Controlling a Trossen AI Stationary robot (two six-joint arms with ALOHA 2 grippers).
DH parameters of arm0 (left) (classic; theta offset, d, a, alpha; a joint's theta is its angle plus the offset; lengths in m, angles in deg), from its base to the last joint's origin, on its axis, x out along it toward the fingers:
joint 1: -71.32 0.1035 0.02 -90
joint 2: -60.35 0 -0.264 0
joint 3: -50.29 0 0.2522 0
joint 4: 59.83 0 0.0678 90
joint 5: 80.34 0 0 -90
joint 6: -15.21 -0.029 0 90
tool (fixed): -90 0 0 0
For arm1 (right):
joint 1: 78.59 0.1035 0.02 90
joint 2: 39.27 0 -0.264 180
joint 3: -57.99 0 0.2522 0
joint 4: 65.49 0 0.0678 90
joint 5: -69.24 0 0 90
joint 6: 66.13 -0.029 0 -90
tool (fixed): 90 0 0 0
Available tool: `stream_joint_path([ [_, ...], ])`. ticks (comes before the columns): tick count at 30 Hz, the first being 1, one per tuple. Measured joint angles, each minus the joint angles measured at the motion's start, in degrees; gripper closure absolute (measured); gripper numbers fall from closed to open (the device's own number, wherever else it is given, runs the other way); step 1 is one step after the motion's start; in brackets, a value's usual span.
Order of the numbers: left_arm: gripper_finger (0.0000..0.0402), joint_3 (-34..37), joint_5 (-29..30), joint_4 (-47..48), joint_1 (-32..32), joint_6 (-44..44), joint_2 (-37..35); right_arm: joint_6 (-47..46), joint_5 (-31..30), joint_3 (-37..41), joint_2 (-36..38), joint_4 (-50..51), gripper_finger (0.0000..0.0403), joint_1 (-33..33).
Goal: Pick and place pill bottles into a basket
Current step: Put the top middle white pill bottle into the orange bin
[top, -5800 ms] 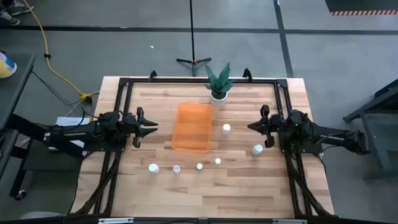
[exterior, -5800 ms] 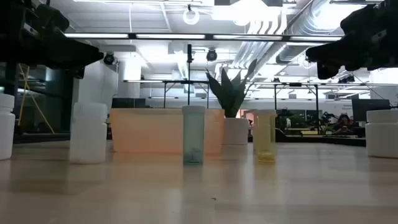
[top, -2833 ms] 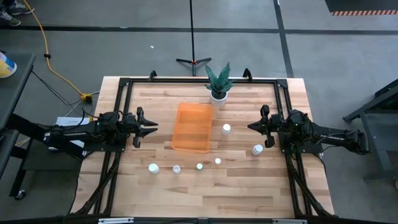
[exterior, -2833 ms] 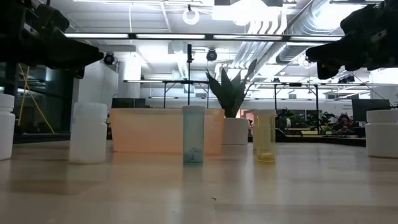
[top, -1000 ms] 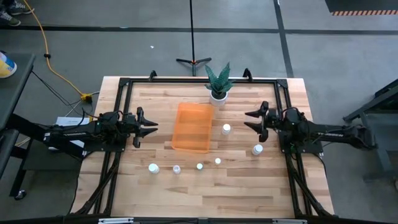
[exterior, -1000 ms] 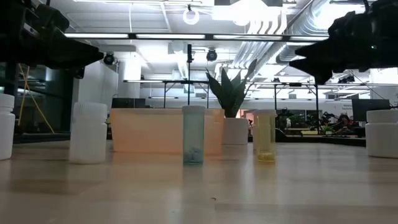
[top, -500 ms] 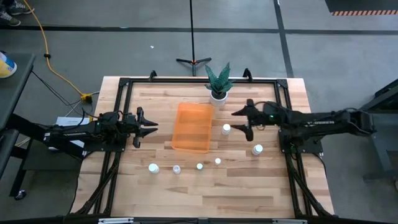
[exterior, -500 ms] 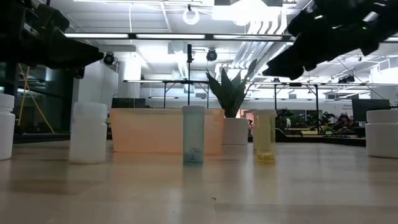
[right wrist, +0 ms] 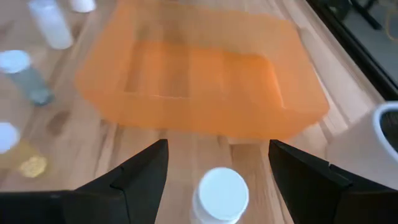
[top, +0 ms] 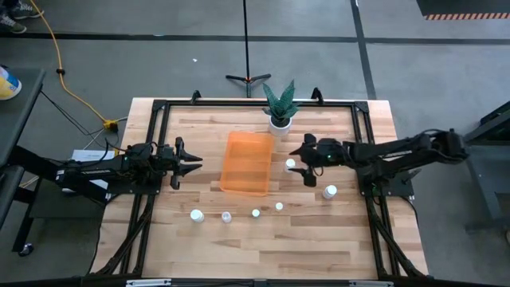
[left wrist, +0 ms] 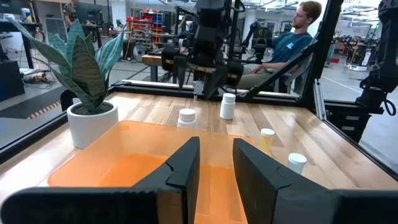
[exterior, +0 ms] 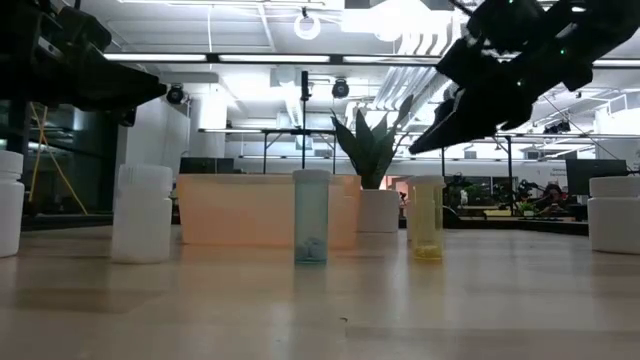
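the right gripper hangs over the white-capped pill bottle that stands upright on the wooden tabletop just beside the orange basket's right edge, its jaws spread wide with the cap showing between the two fingers in the right wrist view. to do this step well, it seems best to centre the bottle between the jaws, come straight down and close on the body below the cap, since a small smooth plastic cylinder could tip or skid if nudged by one finger first. the basket is translucent, shallow, with rounded corners and still empty. five more bottles stand apart on the planks nearer the front, some clear-bodied. the left gripper waits left of the basket, jaws narrowly parted. a potted plant stands behind the basket.
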Motion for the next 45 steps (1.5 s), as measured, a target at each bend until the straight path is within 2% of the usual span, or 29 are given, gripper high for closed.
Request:
stream_joint_path([
  [5, 0.0269, 0.0, 0.1, -0.1, 0.0, 0.0, 0.0, -3.3, 0.2, 0.0, -2.2, -2.7, 0.0135, -0.6],
  [14, 0.0269, 0.0, 4.0, -0.3, 0.0, 0.0, 0.0, -4.9, 0.1, -0.1, -6.8, -3.7, 0.0134, -0.6],
  [28, 0.0269, 0.0, 4.0, 0.0, 0.0, 0.0, 0.0, -4.4, -2.1, -0.1, -13.3, -3.7, 0.0134, -0.6],
  [36, 0.0269, 0.0, 4.0, 0.0, 0.0, 0.0, 0.0, -4.4, -3.2, -0.1, -13.7, -3.8, 0.0135, -0.7],
  [45, 0.0269, 0.0, 4.0, 0.0, 0.0, 0.0, 0.0, -4.8, -3.2, -0.1, -13.7, -3.8, 0.0175, -0.7],
])
